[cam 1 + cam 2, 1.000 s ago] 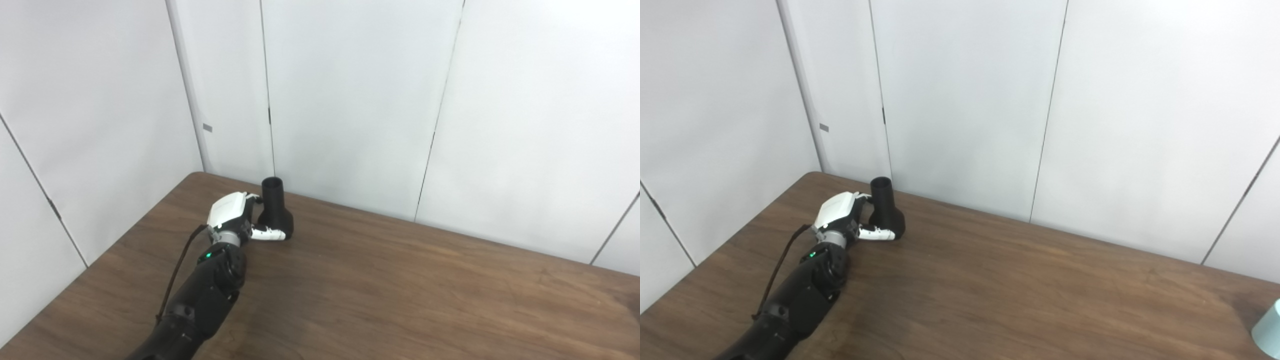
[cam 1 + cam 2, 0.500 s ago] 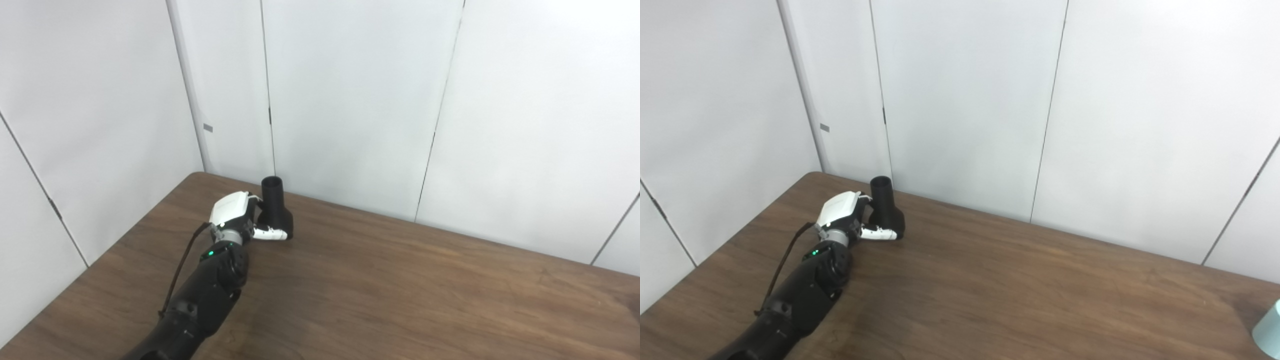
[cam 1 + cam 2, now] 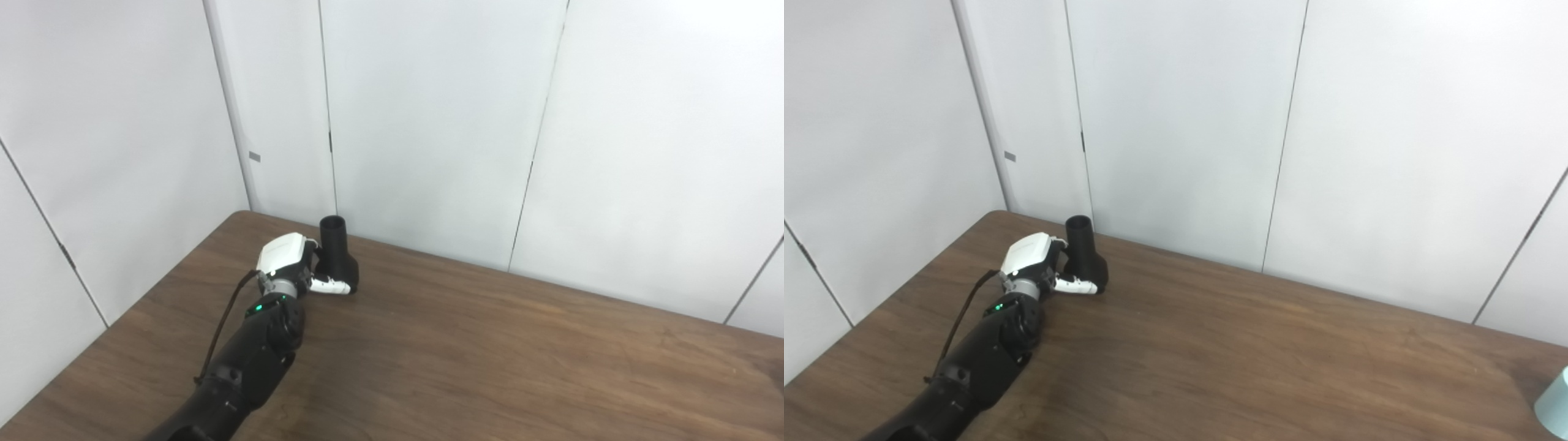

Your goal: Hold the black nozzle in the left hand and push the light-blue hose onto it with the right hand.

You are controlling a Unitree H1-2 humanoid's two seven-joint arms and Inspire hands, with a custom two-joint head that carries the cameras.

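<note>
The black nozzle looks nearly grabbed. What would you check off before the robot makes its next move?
1. Left robot hand at the black nozzle: ok, fingers wrap its wide base.
2. Grip firm enough to lift: cannot tell; the far-side fingers are hidden.
3. Nozzle upright, narrow opening on top: ok.
4. Nozzle off the table: not ok, it appears to stand on the wood.
5. Light-blue hose located: ok, just a sliver at the right eye view's lower right edge.
6. Right robot hand ready: cannot tell, it is out of view.
</note>
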